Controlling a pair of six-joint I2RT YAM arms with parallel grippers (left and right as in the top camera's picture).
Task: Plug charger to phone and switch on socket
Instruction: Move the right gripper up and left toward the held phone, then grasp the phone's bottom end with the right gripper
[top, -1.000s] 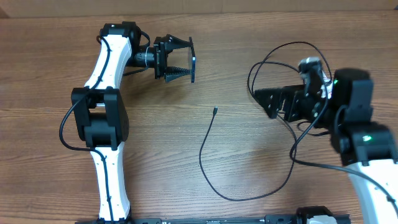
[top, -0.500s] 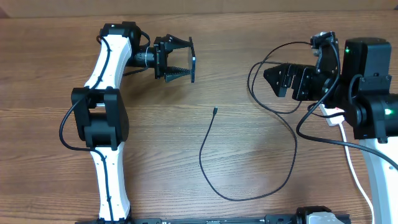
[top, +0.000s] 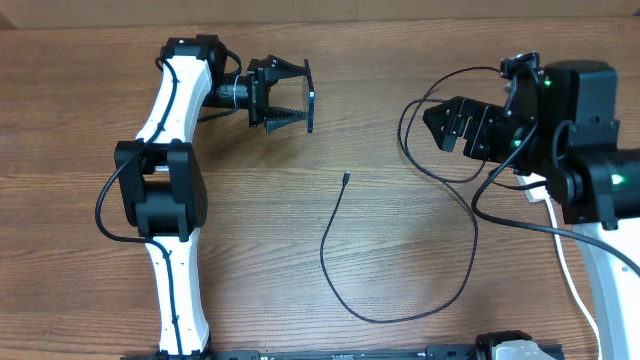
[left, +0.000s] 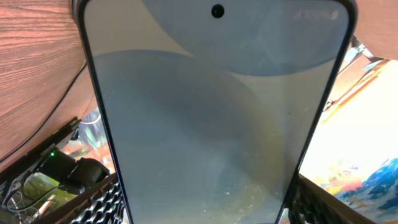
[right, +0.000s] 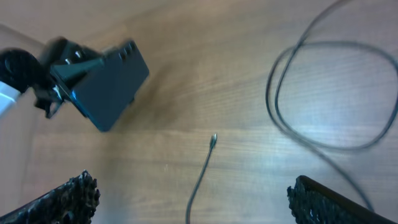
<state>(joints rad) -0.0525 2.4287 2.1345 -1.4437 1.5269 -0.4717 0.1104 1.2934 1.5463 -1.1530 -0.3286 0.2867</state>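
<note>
Two steps make up this task, and we judge neither done yet. The long thin black charger cable lies loose on the brown wood-grain tabletop, and its small plug tip rests free near the middle, well apart from both arms. Our left gripper, at the far left, is clamped on the slim rectangular phone and holds it on edge. In the left wrist view the phone's pale blue-grey screen fills the frame between the ribbed fingers. Our right gripper hovers at the far right over the cable's loops, fingers spread wide with nothing between them. We read the step in hand as fetching the tip. The right arm needs to travel left and nearer, come down over the tip and pinch the cable just behind it, ready to line up with the phone's port, which we cannot see. The thin cable will likely flex and drag its slack, so a low, square grasp matters. The white power strip is mostly hidden beneath the right arm, switches out of sight, and its thick white cord runs nearer along the right edge. Past the table's far edge only a pale tan band shows, and the left wrist view catches blurred bright clutter behind the phone.
</note>
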